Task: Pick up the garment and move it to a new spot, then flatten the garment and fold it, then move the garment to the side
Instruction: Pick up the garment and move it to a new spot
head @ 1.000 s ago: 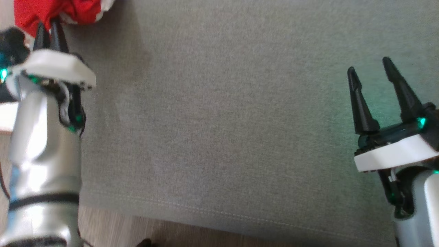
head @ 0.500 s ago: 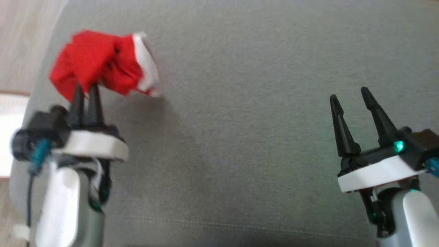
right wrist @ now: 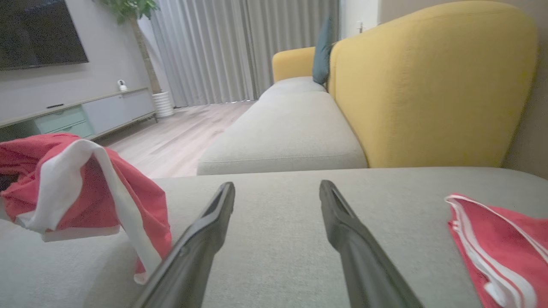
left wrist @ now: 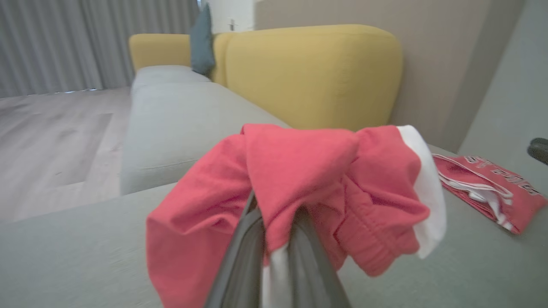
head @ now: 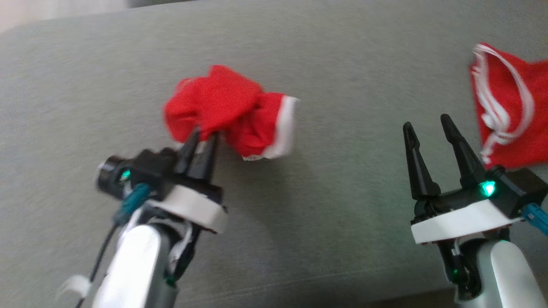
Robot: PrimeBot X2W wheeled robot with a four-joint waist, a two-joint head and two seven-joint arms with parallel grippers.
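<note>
red cloth is bunched at eleven o'clock: the garment (head: pixel 222 107), caught by one fold in my left hand (head: pixel 204 134), fingers pinched almost shut on it. it seems lifted just off the grey sofa seat (head: pixel 342 214), which suits carrying it to a new spot; flattening is not yet begun, i judge. my right hand (head: pixel 426 122) waits at four o'clock, spread wide and empty, free to take a corner. a second garment (head: pixel 509 111) lies at two o'clock.
</note>
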